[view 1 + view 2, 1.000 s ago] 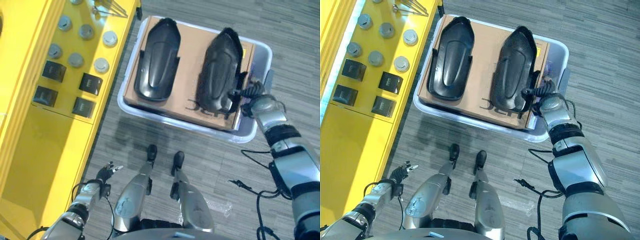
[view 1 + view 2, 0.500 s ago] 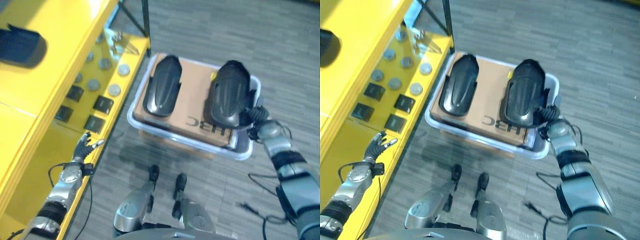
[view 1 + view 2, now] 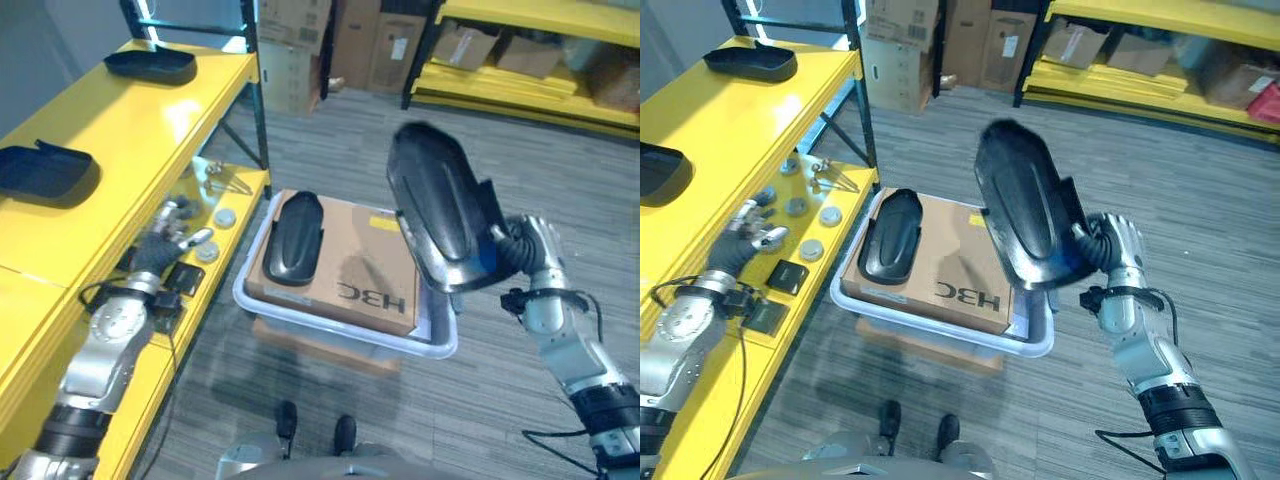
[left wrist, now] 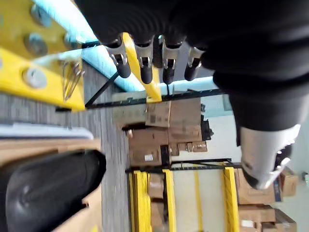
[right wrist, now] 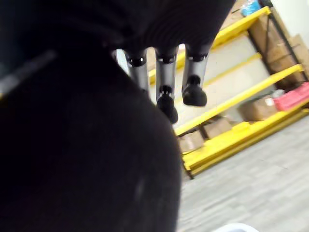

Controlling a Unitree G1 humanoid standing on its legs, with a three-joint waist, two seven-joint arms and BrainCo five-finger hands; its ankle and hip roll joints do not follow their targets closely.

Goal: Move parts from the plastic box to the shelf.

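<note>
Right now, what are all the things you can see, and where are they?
Lifted part: one, black, held up above the box.
Part in box: one, black, lying on the cardboard.
Plastic box: one, pale, on the floor.
Cardboard: one, brown, inside the box.
Parts on shelf: two, black, on the top level.
Shelf: yellow, robot's left.
Round discs: several, grey, lower level.
Right hand: gripping the lifted part.
Left hand: open, by the shelf.

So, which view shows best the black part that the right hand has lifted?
The left eye view: the lifted part shows whole, held by the right hand. The right eye view shows nearly the same. The right wrist view shows just its dark surface close up.
</note>
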